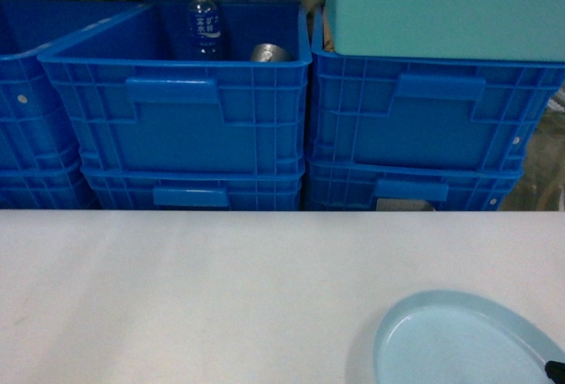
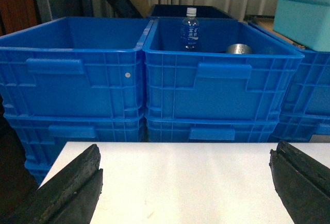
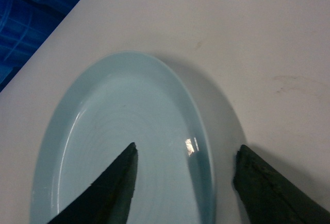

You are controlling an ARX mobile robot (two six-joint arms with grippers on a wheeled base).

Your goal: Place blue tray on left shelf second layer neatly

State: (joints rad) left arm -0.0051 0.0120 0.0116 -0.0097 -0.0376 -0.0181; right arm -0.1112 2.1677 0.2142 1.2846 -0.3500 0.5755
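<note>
Blue tray cut off by head view's bottom-right corner; bottle label unreadable.

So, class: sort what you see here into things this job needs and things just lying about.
Job:
- blue tray
- right gripper, open, astride the tray rim

Lying about:
- blue crates
- water bottle
- metal can
- turquoise bin

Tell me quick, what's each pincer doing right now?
Left pincer: open, holding nothing, above the white table.
Right pincer: open, straddling the blue tray rim, not clamped.
</note>
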